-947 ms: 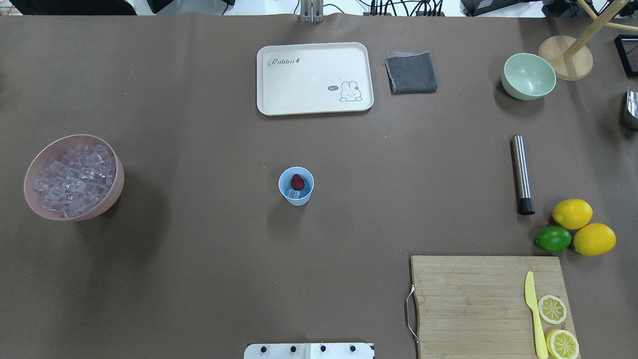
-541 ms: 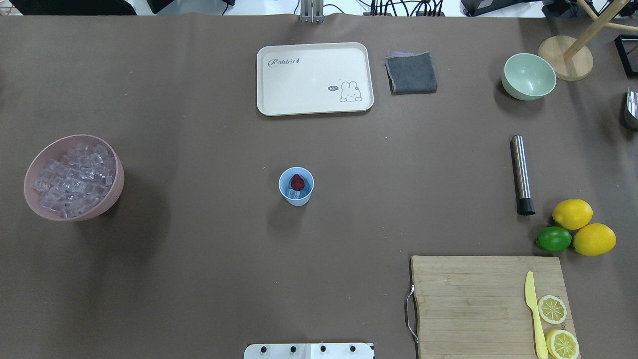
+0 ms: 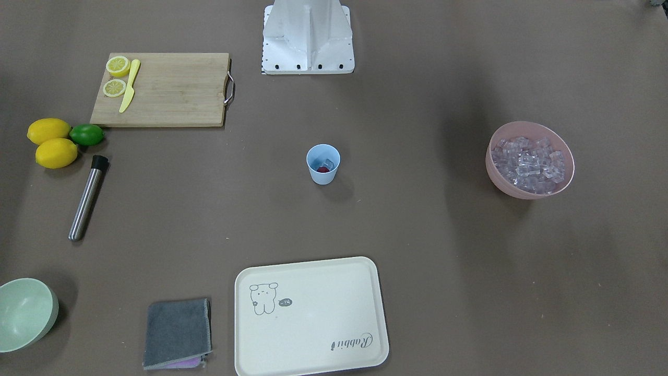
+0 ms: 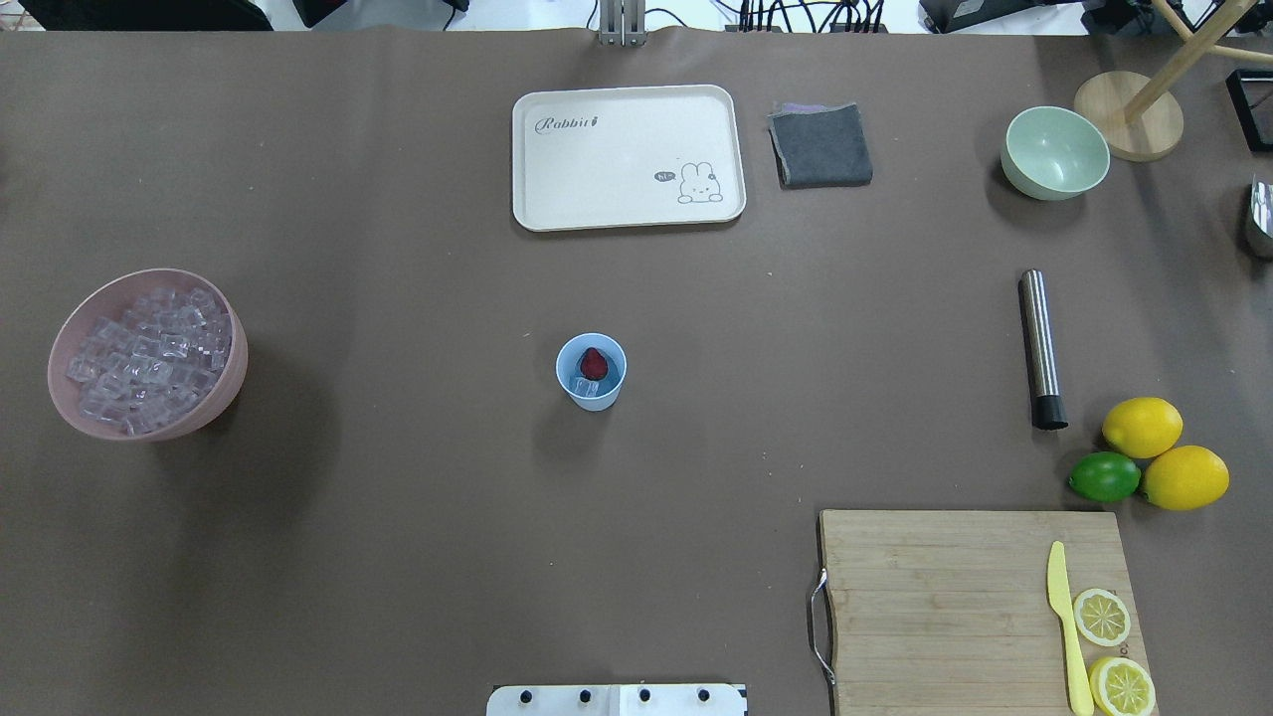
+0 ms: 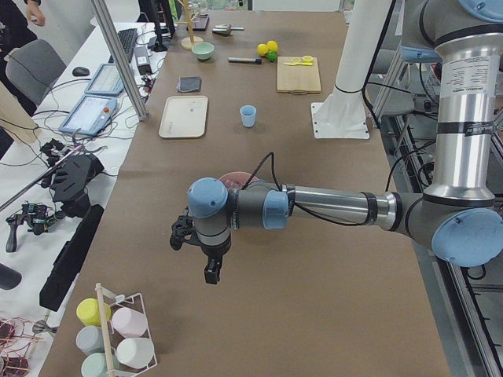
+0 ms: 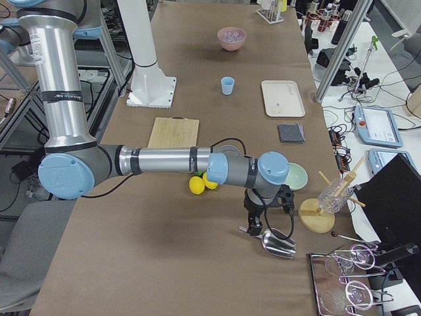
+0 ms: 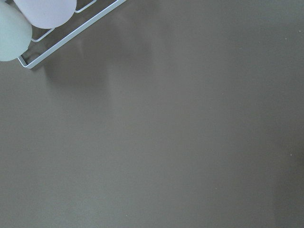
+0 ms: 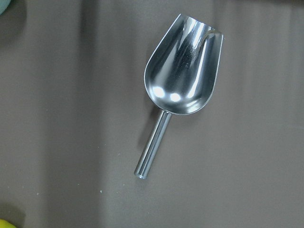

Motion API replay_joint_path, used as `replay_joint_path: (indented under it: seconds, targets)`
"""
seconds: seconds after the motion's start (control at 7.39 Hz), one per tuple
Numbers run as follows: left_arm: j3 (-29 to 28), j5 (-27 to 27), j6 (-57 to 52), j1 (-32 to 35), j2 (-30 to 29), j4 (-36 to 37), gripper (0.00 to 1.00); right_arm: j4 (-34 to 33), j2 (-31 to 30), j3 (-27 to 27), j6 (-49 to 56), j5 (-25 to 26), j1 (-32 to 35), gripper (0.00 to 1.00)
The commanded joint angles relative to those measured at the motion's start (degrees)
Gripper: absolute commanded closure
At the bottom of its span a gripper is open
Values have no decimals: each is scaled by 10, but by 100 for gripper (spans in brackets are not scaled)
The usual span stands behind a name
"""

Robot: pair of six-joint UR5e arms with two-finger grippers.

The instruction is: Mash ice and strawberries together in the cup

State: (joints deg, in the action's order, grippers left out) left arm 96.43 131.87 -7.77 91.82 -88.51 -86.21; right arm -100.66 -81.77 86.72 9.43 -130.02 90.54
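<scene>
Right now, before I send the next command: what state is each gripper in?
Left gripper: empty, but open or closed I cannot tell; it shows only in a side view.
Right gripper: open or closed, cannot tell; side view only, poised above the metal scoop.

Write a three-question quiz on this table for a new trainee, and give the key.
1. True or false: the strawberry already lies inside the cup.
2. The right wrist camera looks straight down on: A a whisk; B a metal scoop; C a fork.
3. In a few words: which container holds the big heap of ice?

Key: 1 true. 2 B. 3 the pink bowl.
</scene>
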Motion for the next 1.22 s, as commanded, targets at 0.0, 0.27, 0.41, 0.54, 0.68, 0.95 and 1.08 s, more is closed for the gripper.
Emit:
replay_joint_path:
  seconds: [0.0,0.27,0.41,0.54,0.68,0.95,1.08]
  targets:
    - [-3,0,-1,0,0,-10,3,-20,1,15,5,9,2,0]
    - [-4,1,-1,0,0,-10,3,-19,-8,21,6,9,2,0]
    - [-7,0,-1,0,1,-10,2,-19,-7,24,6,9,2,0]
    - [-13,0,4,0,0,-9,3,-19,-5,24,6,9,2,0]
    - [-14,0,7,-1,0,-8,2,-17,-5,24,6,8,1,0]
    - [-17,0,6,0,1,-8,3,-16,-6,21,6,8,0,0]
    - [-18,0,4,0,1,-8,3,-16,-7,19,8,7,-1,0]
